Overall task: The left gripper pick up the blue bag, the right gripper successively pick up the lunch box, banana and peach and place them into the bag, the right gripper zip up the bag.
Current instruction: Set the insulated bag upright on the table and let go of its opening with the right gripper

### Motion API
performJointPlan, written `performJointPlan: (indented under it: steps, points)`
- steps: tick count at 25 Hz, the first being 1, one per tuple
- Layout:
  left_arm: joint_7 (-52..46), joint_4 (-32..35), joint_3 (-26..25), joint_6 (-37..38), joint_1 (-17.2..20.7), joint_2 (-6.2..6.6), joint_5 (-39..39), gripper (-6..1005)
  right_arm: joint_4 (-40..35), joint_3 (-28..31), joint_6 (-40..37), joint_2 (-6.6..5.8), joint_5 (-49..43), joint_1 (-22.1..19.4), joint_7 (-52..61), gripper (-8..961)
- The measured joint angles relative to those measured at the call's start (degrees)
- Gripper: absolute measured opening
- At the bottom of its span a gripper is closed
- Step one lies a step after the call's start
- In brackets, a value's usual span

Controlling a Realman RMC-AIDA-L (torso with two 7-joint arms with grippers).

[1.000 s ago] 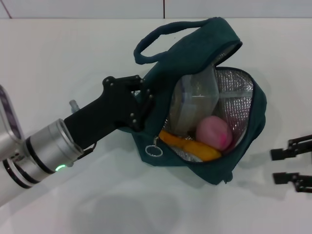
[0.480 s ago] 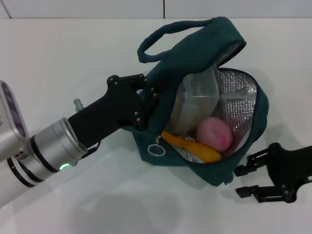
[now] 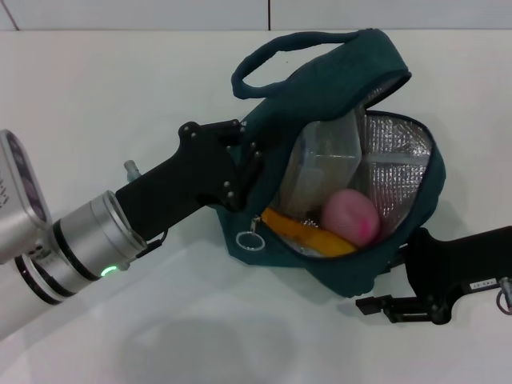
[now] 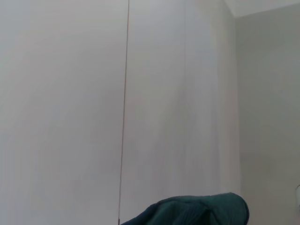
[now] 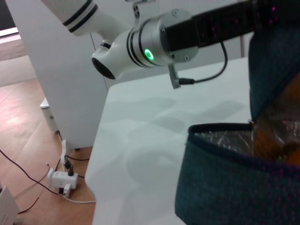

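The blue bag lies open on the white table, tilted up on its left side. Inside it, against the foil lining, are the clear lunch box, the peach and the banana. The left gripper is shut on the bag's left wall, above the zipper's ring pull. The right gripper is open at the bag's lower right corner, one finger beside the fabric. The bag's rim also shows in the right wrist view, and its top shows in the left wrist view.
The right wrist view shows the left arm's silver wrist with the green light beyond the bag, the table's edge, and a power strip on the floor below. A white wall stands behind the table.
The right gripper has moved left from the frame's right edge to the bag's lower right corner. The left gripper has shifted the bag slightly up and right.
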Motion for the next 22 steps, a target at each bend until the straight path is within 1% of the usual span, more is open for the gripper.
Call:
performJointPlan:
  steps: [4, 13, 18, 22]
  points:
    - [0.0, 0.03, 0.0, -0.52, -0.03, -0.01, 0.0, 163, 0.52, -1.41, -0.39, 0.0, 1.73, -0.39, -2.39, 383]
    - [0.0, 0.87, 0.0, -1.1, -0.16, -0.06, 0.02, 168, 1.78, -2.39, -0.67, -0.09, 2.3, -0.29, -5.04, 362]
    - [0.05, 0.91, -0.07, -1.31, -0.17, -0.04, 0.02, 170, 2.07, -2.08, -1.39, -0.07, 2.76, -0.85, -8.73, 157]
    - [0.26, 0.89, -0.09, -1.33, -0.01, -0.02, -0.36, 172, 2.02, -0.89, -1.22, -0.48, 7.39, -2.6, -10.25, 148]
